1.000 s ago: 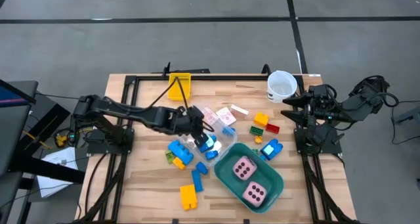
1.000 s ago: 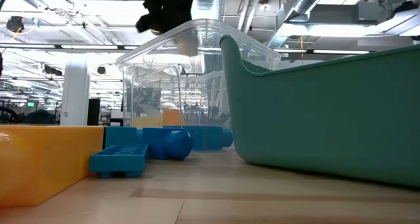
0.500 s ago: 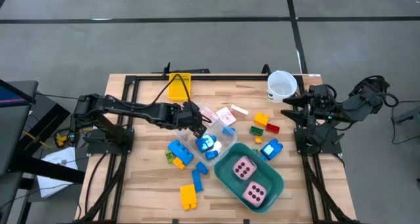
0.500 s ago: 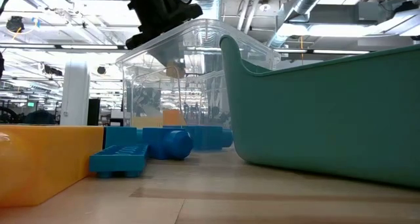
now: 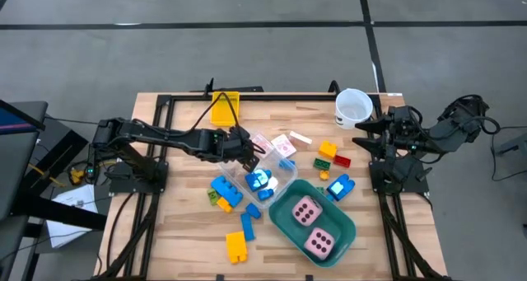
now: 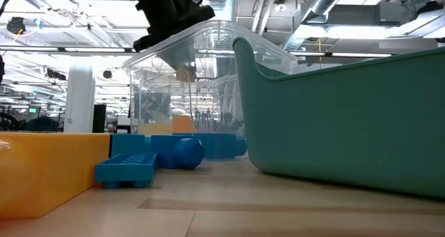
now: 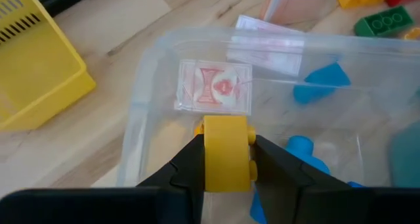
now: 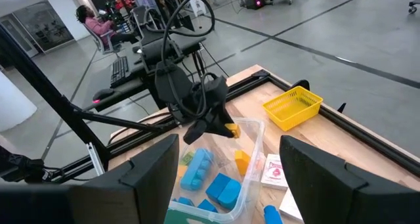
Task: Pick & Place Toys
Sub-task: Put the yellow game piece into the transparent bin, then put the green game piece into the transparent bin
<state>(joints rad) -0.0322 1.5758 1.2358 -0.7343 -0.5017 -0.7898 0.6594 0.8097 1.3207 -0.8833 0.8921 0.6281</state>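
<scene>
Yellow plastic brick (image 7: pixel 227 153) pinched in left gripper (image 7: pixel 226 159) over clear plastic bin (image 7: pixel 147 106); next, just let go. Right gripper (image 8: pixel 223 178) idles, spread empty.

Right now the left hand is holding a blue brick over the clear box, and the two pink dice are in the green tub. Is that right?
Almost. The brick in the left hand is yellow, not blue, as the left wrist view shows. It is held over the clear box, and the two pink dice do sit in the green tub.

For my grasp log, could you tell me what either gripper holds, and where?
The left gripper pinches a yellow brick by its two sides; the right gripper holds nothing.
</scene>
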